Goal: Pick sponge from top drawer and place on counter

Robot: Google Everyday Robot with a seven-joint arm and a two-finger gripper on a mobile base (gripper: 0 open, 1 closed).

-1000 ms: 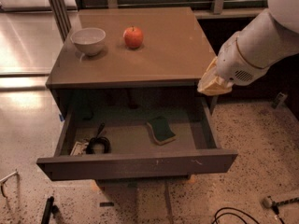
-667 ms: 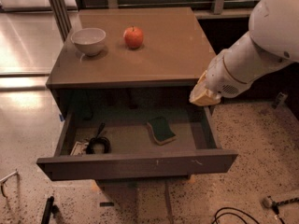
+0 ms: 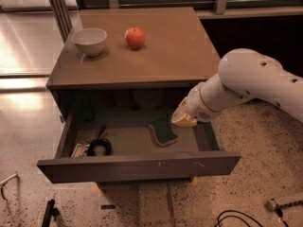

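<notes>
Fingers of the gripper (image 3: 182, 118), state unclear, just beside dark-green-topped, yellow-edged sponge (image 3: 163, 132) in open top drawer (image 3: 142, 167).

Counter (image 3: 161, 60) glossy, sponge (image 3: 164, 132) foamy, claw (image 3: 183, 119) just beside it smooth.

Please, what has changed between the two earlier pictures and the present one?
The gripper moved down and to the left, from beside the right edge of the counter into the open top drawer, and is now just right of the sponge. Nothing was visibly taken hold of or let go. The sponge, black cable, bowl and apple stayed in place, and the drawer stayed open.
</notes>
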